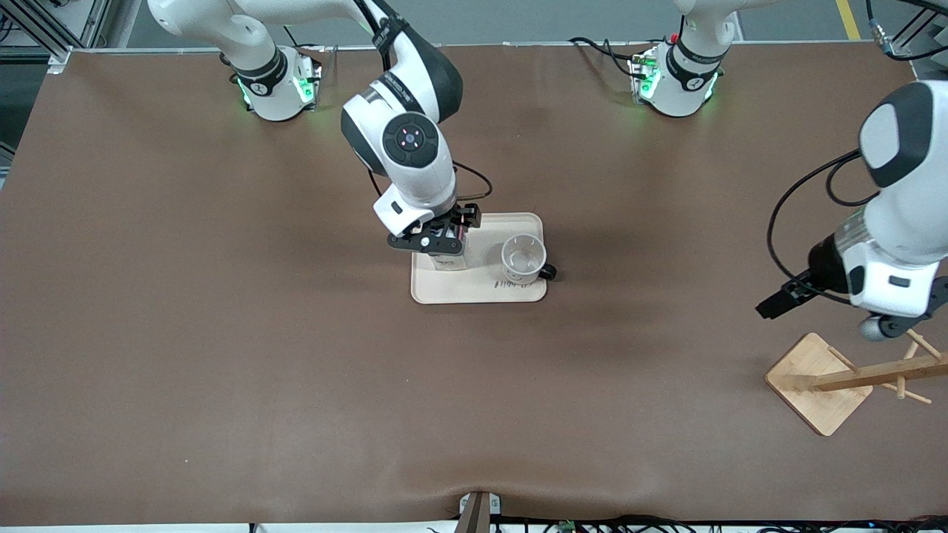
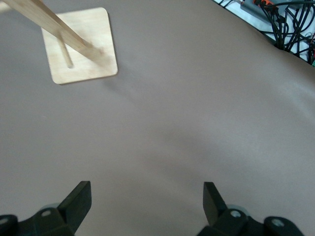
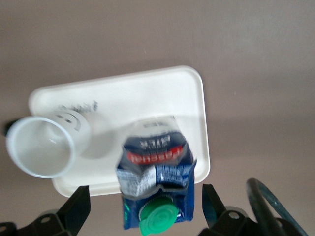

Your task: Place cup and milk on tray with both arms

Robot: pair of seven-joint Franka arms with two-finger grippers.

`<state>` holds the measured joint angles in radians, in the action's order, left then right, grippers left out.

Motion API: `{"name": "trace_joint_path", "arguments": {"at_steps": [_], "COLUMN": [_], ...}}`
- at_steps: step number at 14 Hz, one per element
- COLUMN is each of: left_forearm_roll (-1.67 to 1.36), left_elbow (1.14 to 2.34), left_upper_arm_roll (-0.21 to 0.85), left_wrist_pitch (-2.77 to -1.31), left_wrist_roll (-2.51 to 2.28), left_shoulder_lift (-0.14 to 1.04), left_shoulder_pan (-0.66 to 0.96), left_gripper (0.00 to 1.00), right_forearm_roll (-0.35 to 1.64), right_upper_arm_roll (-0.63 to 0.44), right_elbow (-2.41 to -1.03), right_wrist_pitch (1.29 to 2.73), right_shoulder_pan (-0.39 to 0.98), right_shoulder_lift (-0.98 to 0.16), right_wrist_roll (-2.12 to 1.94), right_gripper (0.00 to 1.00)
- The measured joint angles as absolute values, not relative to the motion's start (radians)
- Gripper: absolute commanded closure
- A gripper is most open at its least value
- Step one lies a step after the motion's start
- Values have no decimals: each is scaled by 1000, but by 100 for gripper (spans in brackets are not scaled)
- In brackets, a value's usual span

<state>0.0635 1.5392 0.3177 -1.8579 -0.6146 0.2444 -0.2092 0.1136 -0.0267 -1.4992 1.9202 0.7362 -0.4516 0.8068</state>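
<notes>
1. Your right end effector (image 3: 142,209) was down over the tray (image 1: 444,292), fingers spread wide on either side of the milk (image 3: 156,182) with a clear gap at each flank, so it gripped nothing.
2. The milk stood upright on the tray, at the part toward the right arm's end of the table, green cap up.
3. The cup (image 1: 523,259) sat upright on the same tray, beside the milk and toward the left arm's end, its black handle poking out over the tray's edge.
4. So you had both items on the tray. By my reading the placing was done, and all that was left was lifting the right arm clear without clipping the carton.
5. The right arm reached out from its base and bent down steeply, wrist pointing almost straight at the table.
6. Your left end effector (image 2: 142,206) hung open and empty over bare table, near the wooden stand (image 1: 818,381), well apart from the tray. That arm was moving.
</notes>
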Motion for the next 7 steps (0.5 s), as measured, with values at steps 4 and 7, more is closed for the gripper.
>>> {"name": "trace_joint_path", "arguments": {"at_steps": [4, 7], "left_forearm_roll": [64, 64], "left_elbow": [1535, 1489], "left_upper_arm_roll": [318, 318], "left_wrist_pitch": [-1783, -1680], "left_wrist_roll": [-523, -466], "left_shoulder_lift": [171, 137], "left_shoulder_pan": [-263, -272], "left_gripper": [0, 0], "right_forearm_roll": [113, 113], "right_upper_arm_roll": [-42, -54], "right_elbow": [-1317, -1210], "right_wrist_pitch": [1643, 1471], "right_shoulder_pan": [608, 464], "right_shoulder_lift": [-425, -394], "right_wrist_roll": [789, 766], "right_gripper": [0, 0]}}
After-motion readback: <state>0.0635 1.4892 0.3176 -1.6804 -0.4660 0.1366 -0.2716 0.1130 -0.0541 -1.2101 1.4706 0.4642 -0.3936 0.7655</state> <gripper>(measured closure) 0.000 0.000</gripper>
